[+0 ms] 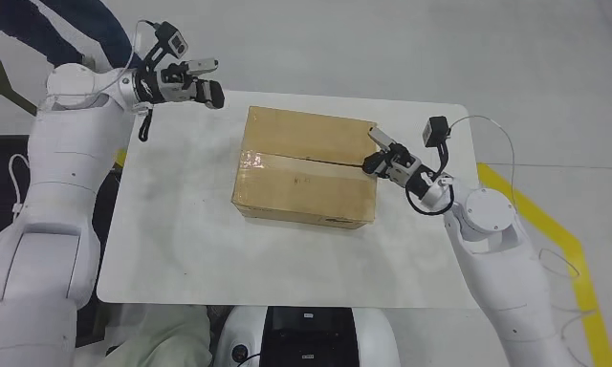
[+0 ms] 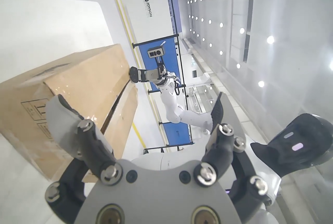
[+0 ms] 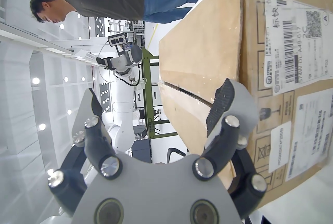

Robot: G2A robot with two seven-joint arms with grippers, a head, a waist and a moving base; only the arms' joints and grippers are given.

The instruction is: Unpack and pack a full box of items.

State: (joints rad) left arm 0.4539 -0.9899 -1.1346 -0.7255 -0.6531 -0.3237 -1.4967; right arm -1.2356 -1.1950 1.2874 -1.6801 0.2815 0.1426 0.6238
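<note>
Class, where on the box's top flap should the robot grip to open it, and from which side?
Grip a flap's free edge at the centre seam, at the end beside the right gripper, coming from that side. The seam gapes there, so a finger should slip under; elsewhere the box is flat on top.

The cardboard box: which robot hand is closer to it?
The right. The right gripper is at the end of the cardboard box, by the seam between its top flaps. The left gripper hangs apart from the box, off its far corner above the table.
</note>
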